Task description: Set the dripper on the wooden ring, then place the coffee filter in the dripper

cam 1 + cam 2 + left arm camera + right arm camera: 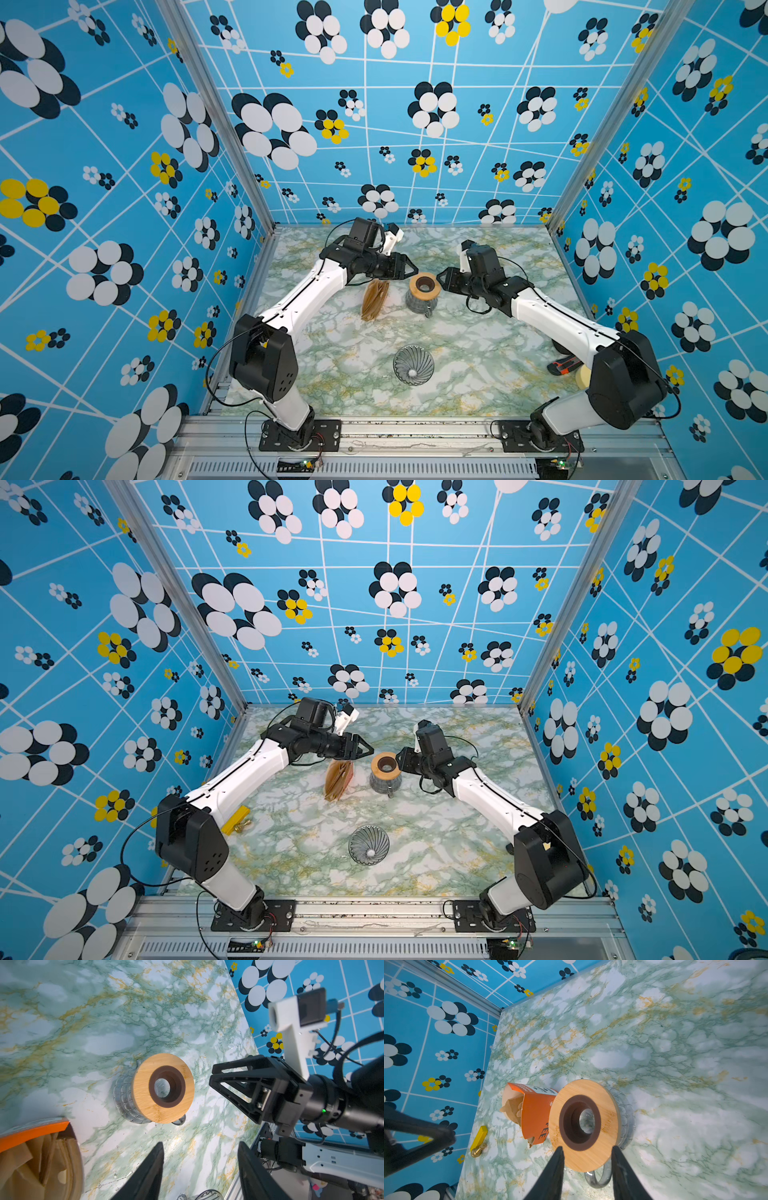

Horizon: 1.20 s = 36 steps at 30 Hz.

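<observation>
**Two arms flanking the wooden ring; dripper set apart**

- Left arm: we list it rising from its base at the front rail and reaching inward. The forearm is near level. The left end effector points sideways at the wooden ring, just above the packet of filters. Its jaws are parted and empty.
- Right arm: we list it mirrored. The right end effector faces the ring's opposite rim, near but not touching. Its jaws are parted, with nothing gripped.
- Ring: it sits on the glass jug.
- Dripper: it lies alone on the table, toward the front, its mouth facing the top camera, well apart from both arms.
- Packet: it stands beside the jug, with brown papers stacked inside. We cannot tell a single one apart.
</observation>
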### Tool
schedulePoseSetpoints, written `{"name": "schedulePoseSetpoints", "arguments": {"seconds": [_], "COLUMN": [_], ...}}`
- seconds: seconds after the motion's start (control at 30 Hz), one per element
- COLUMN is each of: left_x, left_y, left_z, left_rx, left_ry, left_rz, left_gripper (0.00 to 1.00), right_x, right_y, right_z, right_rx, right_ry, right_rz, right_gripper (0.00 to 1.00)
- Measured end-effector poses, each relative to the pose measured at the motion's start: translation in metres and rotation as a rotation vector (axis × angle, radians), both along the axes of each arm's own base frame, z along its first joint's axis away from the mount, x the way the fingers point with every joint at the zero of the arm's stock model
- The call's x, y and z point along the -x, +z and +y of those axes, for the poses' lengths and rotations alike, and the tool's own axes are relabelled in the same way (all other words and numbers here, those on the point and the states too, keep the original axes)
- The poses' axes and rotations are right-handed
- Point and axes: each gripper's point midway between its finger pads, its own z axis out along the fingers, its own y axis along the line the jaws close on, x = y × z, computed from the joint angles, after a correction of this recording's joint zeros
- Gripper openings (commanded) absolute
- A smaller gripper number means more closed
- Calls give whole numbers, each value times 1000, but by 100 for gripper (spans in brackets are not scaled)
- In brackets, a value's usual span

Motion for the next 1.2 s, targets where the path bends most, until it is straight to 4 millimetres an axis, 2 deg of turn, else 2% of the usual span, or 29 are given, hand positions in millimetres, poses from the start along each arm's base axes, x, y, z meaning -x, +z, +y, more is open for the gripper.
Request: {"name": "schedulePoseSetpoints", "arguments": {"seconds": [0.27,0.47,0.6,0.9,1.2], "left_x": [23,39,44,52,48], "left_y": [6,13,19,10,10], "left_z": [12,33,31,16,16], "left_rx": [-99,-143,-143,-141,-150], "left_ry": [-78,-16,-13,-59,-53], "left_rz": [-99,-199,-248,-250,-263], "left_gripper": [61,81,100,99,99], "right_x": [-6,-8,-7,-9,-9], "right_y": [-8,-20,-25,-31,-46], "right_z": [5,6,2,-1,2], "right_rx": [42,75,96,118,122], "right_ry": [38,53,46,33,45], "right_rz": [17,38,52,59,92], "right_gripper": [40,40,40,40,40]}}
